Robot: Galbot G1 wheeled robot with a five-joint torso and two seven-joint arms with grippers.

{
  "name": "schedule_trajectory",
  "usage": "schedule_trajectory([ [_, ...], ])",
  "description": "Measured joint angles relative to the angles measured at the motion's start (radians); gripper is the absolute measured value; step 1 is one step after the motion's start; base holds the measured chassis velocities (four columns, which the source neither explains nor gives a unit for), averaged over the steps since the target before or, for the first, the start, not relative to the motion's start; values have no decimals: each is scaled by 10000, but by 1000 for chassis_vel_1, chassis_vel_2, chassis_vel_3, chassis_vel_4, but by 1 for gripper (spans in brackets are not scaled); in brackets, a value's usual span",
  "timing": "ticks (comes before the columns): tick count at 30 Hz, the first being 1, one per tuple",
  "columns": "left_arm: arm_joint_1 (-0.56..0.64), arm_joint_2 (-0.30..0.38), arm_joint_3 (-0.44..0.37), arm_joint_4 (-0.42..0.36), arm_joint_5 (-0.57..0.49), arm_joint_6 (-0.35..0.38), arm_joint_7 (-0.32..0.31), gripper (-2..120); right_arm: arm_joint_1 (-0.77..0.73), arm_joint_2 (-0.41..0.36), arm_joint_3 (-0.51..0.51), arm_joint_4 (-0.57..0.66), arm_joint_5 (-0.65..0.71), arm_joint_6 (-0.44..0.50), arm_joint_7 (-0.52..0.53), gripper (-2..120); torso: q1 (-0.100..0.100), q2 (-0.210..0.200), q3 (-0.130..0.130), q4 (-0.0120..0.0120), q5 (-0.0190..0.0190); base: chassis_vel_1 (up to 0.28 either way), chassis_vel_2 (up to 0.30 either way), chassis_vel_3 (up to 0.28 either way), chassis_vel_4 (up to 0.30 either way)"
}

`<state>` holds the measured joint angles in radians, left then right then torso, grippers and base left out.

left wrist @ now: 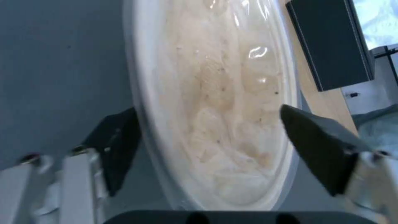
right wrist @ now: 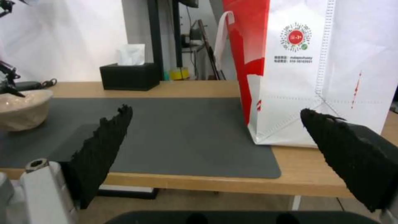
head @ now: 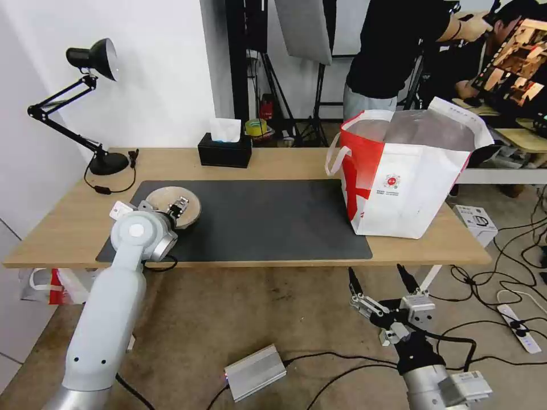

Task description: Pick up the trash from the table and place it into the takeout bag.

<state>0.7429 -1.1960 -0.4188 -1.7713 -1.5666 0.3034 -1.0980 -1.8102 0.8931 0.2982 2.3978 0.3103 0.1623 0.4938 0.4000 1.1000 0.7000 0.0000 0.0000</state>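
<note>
The left hand [left wrist: 207, 124] is hovering over the shallow tan bowl [head: 171, 205], fingers spread wide on either side of its rim. The bowl is sitting at the left end of the dark grey mat [head: 256, 219] on the counter [head: 285, 162]. The takeout bag [head: 399, 182] is standing upright at the counter's right end. The right hand [head: 379, 276] is waiting open below the counter's front edge.

A black articulated desk lamp [head: 85, 102] stands at the surface's far left corner. A black rectangular tissue box [head: 224, 149] with white tissue sits along the far edge. On the floor lie a silver metal box [head: 254, 372], black cables [head: 513, 267] and a white power strip [head: 517, 328].
</note>
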Motion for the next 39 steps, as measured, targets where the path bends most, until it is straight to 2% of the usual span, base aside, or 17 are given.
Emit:
schedule_trajectory([
  [4,6,70,-21,-22,2,-21,-11,69,0,0,0,0,0,0,0,100,-2,0,0,0,0,0,0,0,0],
  [5,22,116,-38,-52,4,-35,-14,60,0,0,-1,0,0,0,0,100,-1,-1,0,0,0,0,0,0,0],
  [8,53,139,-56,-86,3,-42,-16,54,0,0,0,0,0,0,0,100,-2,0,0,0,0,0,0,0,0],
  [11,134,145,-125,-146,-3,-70,-21,38,0,0,0,0,0,0,0,100,-1,0,0,0,0,0,0,0,0],
  [12,134,145,-125,-146,-3,-70,-21,38,0,0,0,0,0,0,0,100,-1,0,0,0,0,0,0,0,0],
  [15,266,144,-175,-252,7,-78,-11,23,1,0,0,0,0,0,0,100,-1,0,0,0,-1,0,0,0,0],
  [18,312,148,-196,-297,19,-84,-3,17,0,0,0,0,0,0,0,100,-1,0,0,0,-2,0,0,0,0],
  [21,373,170,-218,-339,42,-94,29,2,0,0,-1,0,0,0,0,100,-1,0,0,0,0,0,0,0,0],
  [31,699,158,-244,-590,349,-107,446,0,0,0,-1,0,0,0,0,100,-2,-1,0,0,0,0,0,0,0],
  [39,876,239,-12,-1137,838,-208,1078,0,0,0,0,0,0,0,0,100,-1,0,0,0,0,0,0,0,0],
])
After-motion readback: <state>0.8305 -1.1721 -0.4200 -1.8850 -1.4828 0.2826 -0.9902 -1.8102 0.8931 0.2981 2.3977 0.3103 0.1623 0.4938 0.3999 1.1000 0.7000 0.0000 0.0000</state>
